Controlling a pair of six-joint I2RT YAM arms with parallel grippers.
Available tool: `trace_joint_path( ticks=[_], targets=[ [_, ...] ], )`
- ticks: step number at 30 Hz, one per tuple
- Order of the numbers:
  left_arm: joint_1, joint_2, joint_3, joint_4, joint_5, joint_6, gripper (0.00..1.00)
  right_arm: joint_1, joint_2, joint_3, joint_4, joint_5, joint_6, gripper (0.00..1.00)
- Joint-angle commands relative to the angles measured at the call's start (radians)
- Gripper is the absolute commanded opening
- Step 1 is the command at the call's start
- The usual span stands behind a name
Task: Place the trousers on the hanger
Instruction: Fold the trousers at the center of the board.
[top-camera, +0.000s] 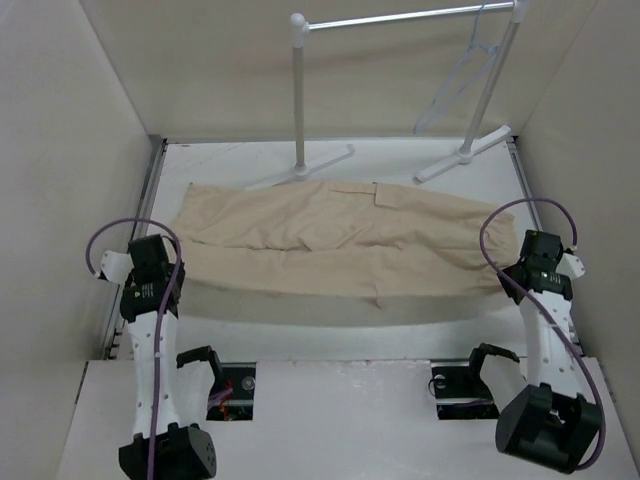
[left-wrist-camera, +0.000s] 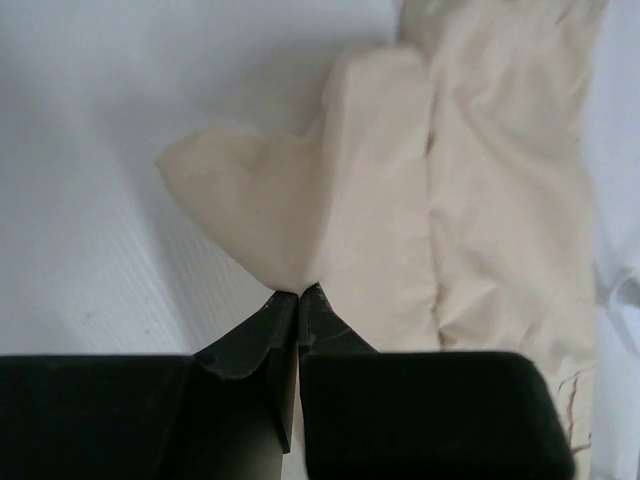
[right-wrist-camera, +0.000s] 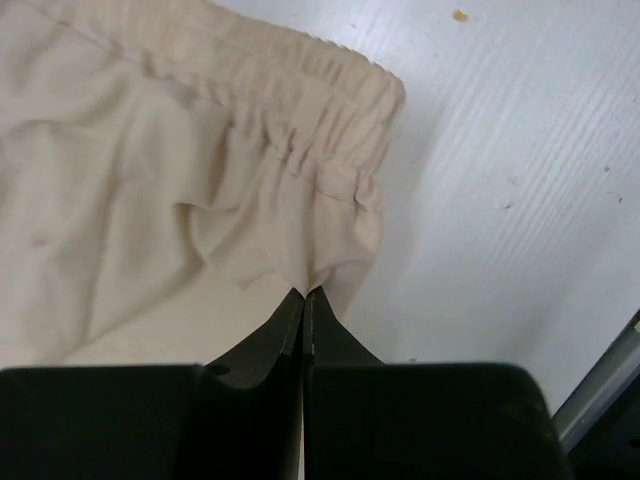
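The beige trousers (top-camera: 340, 240) lie spread sideways across the table, legs to the left, elastic waistband to the right. My left gripper (top-camera: 172, 258) is shut on the leg end of the trousers (left-wrist-camera: 330, 200), its tips (left-wrist-camera: 298, 293) pinching a lifted fold. My right gripper (top-camera: 512, 270) is shut on the trousers (right-wrist-camera: 200, 190) just below the gathered waistband (right-wrist-camera: 300, 75), tips (right-wrist-camera: 305, 292) pinching the cloth. The pale hanger (top-camera: 462, 75) hangs from the rack's bar at the back right, far from both grippers.
The white-posted clothes rack (top-camera: 298, 95) with a metal bar (top-camera: 400, 18) stands behind the trousers, its feet (top-camera: 460, 158) on the table. Beige walls close in left, right and back. A metal rail (right-wrist-camera: 600, 400) runs along the table's right edge.
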Motion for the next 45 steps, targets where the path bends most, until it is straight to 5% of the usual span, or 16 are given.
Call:
trace_joint_path(
  ticks=[1,12,31,33,35,39,45],
  targets=[
    [0.017,0.053,0.174,-0.008,-0.158,0.112,0.0,0.036,-0.047,0.072,-0.016,0.061,-0.041,0.03],
    [-0.083,0.502,0.592,0.019,-0.242,0.127,0.0,0.154,0.353,0.447,0.154,0.053,-0.011,0.04],
    [-0.144,1.402,1.317,0.134,-0.323,0.285,0.03,0.159,1.19,1.288,0.057,-0.004,-0.074,0.07],
    [-0.146,1.452,1.373,0.137,-0.336,0.299,0.1,0.171,1.256,1.374,0.028,0.002,-0.068,0.16],
    [-0.148,1.491,1.413,0.139,-0.317,0.326,0.28,0.182,1.299,1.431,0.002,-0.001,-0.069,0.42],
    [-0.148,1.433,1.343,0.145,-0.288,0.343,0.49,0.194,1.242,1.391,-0.003,-0.004,-0.083,0.69],
    [-0.245,1.112,0.91,0.27,-0.25,0.27,0.51,0.191,0.943,1.036,0.144,-0.016,-0.091,0.72]
  ],
)
